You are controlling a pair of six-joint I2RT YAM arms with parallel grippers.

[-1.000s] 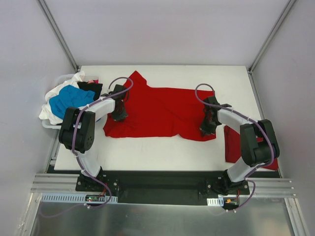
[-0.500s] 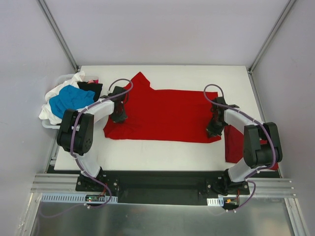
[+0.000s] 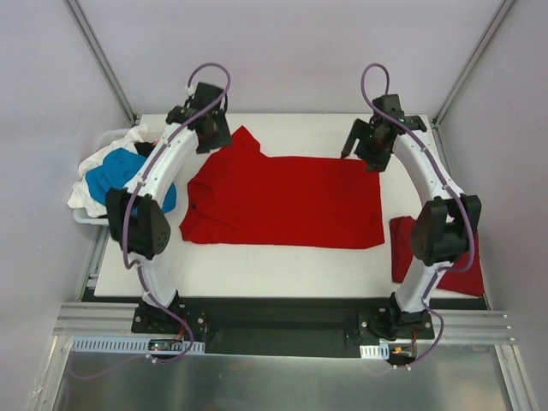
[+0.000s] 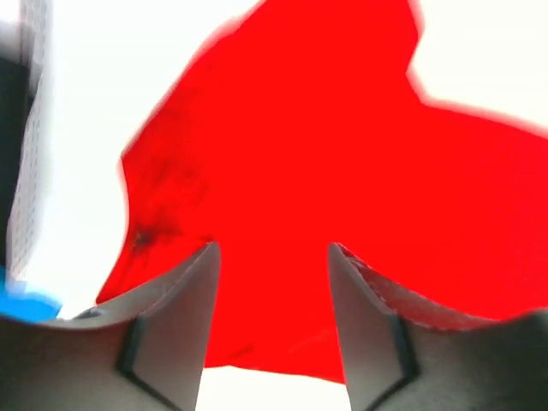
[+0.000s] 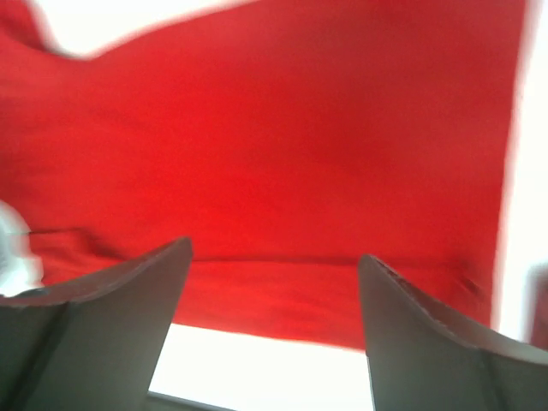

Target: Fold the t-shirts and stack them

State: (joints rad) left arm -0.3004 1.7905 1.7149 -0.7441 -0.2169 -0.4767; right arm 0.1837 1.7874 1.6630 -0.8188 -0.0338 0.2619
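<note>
we see both wrist views blurred | spread red t-shirt (image 5: 342, 154) cut by their edges | right arm (image 3: 441, 231) hides part of folded red t-shirt (image 3: 399, 244)

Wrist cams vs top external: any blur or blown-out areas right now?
Left wrist: the spread bright red cloth t-shirt has soft, oversaturated edges and the white table is blown out. Right wrist: worse, the shirt smeared, no weave visible. Top external: sharp, evenly lit, only faint shadows.

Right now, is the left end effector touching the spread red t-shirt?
Apart. The left wrist view shows the left end effector open and empty, with the red t-shirt lying flat well below its fingertips.
</note>
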